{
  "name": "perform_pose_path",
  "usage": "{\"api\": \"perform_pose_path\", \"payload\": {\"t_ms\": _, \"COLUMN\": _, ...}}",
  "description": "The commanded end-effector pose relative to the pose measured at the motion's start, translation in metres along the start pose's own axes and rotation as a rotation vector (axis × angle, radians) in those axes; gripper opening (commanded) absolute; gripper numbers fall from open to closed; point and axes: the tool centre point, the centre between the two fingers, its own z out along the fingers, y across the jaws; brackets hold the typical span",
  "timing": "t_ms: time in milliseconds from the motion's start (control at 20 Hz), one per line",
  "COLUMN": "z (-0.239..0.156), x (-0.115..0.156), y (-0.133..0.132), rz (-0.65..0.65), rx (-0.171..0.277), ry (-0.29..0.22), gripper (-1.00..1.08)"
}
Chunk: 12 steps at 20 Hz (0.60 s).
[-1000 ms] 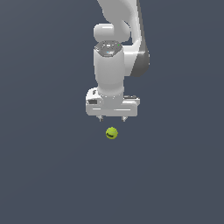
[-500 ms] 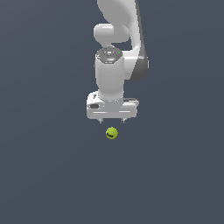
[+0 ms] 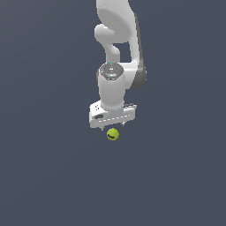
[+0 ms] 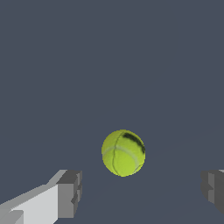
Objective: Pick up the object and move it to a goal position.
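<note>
Ball (image 4: 123,152) just below wide-open, empty gripper (image 3: 113,128), btwn fingers (image 4: 69,194), no contact.

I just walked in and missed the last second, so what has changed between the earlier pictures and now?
The gripper came down a little, closer over the tennis ball. Nothing was taken hold of: the jaws stay wide open on either side of the ball without touching it. The ball lies where it was.

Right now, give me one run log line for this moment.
phase: approach | gripper: open, above ball | ball: on floor, not gripped | fingers: apart, either side
</note>
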Motion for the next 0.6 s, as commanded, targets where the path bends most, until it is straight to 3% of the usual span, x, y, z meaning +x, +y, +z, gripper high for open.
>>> {"api": "perform_pose_path", "payload": {"t_ms": 0, "z": 0.013, "x": -0.003, "y": 0.0, "rz": -0.069, "rx": -0.001, "ry": -0.01, "gripper": 1.0}}
{"api": "perform_pose_path", "payload": {"t_ms": 550, "z": 0.045, "x": -0.012, "y": -0.002, "rz": -0.25, "rx": 0.003, "ry": -0.034, "gripper": 1.0}}
